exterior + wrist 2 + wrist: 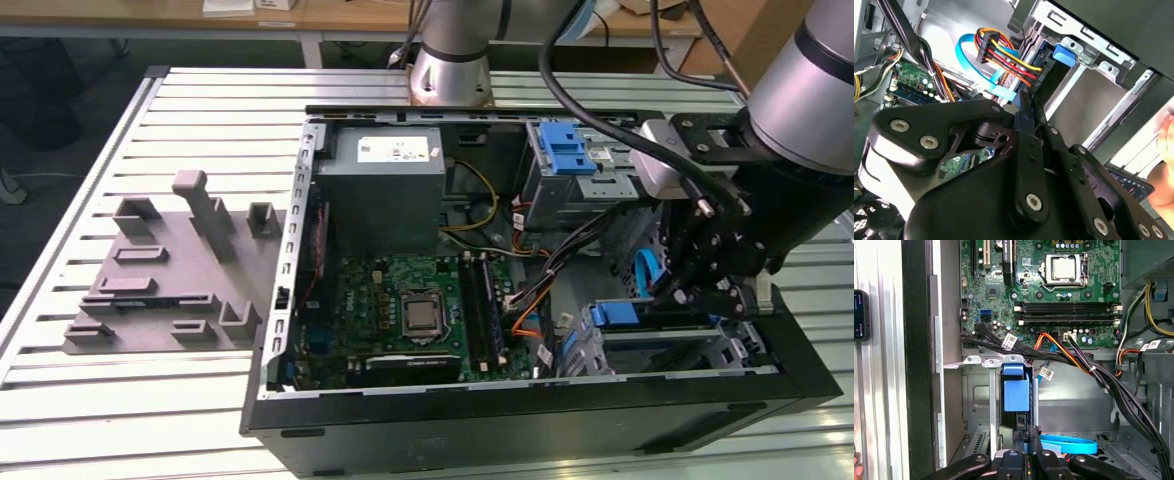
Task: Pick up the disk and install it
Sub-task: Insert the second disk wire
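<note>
1. Two hazards are judged to be present. First, the bundle of cables (1074,357) and the light-blue data cable (1069,444) are seen close beside the bay; either could be snagged or pinched by the hand (1026,450) if movement is made sideways. Second, the disk (1016,395) could jam if it is tilted against the metal drive cage (974,395), since it sits between the cage rails.

2. The hand is seen in both wrist views with its fingers drawn close together, almost fully closed, directly over the edge of the disk. A grip on the disk appears likely, but actual contact is hidden by the linkages and cannot be confirmed.

3. The disk is located in the lower drive bay of the open computer case (534,420), near the case's front corner, at the exterior view's right. It stands on edge in the cage, partly inserted by the look of it.

4. Only the blue plastic carrier end is shown, with a raised rectangular tab; the silver body is concealed.
</note>
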Motion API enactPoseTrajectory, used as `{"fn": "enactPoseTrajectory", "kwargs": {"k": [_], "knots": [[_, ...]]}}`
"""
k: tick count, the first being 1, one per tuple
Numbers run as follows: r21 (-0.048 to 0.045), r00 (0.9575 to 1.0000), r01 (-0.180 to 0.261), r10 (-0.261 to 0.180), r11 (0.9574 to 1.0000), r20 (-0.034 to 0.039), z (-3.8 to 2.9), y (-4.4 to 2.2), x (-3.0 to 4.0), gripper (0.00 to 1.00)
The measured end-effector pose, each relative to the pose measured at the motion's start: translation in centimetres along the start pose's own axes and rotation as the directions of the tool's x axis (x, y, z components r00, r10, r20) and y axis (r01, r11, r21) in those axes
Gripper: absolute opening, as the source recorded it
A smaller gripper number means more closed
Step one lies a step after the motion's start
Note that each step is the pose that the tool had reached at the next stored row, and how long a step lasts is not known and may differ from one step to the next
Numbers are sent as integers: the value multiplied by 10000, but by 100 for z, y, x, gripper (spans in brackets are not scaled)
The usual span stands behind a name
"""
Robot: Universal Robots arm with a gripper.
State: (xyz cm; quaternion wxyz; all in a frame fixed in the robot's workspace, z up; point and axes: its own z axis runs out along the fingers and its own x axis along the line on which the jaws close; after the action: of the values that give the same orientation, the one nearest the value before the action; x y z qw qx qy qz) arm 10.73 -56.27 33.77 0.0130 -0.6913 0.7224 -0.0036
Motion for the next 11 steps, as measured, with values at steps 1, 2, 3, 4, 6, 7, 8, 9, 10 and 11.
{"fn": "enactPoseTrajectory", "kwargs": {"k": [1, 2, 3, 4, 6, 7, 8, 9, 10, 11], "knots": [[0, 10000, -1, 1, 10000, 0, 1, -2, 0, 16], [0, 10000, -2, 2, 10000, 0, 3, -2, 1, 16], [0, 10000, -2, 2, 10000, 1, 6, -2, 2, 16], [0, 10000, -3, 3, 10000, 2, 9, -2, 3, 16], [0, 10000, -4, 4, 10000, 0, 14, -3, 4, 16], [0, 10000, -4, 4, 10000, 1, 17, -3, 4, 16], [0, 10000, -5, 5, 10000, 1, 20, -2, 4, 16], [0, 10000, -4, 4, 10000, 1, 23, -3, 4, 16], [0, 10000, -4, 4, 10000, 1, 27, -2, 4, 16], [0, 10000, -5, 5, 10000, 2, 32, -2, 5, 16]]}}
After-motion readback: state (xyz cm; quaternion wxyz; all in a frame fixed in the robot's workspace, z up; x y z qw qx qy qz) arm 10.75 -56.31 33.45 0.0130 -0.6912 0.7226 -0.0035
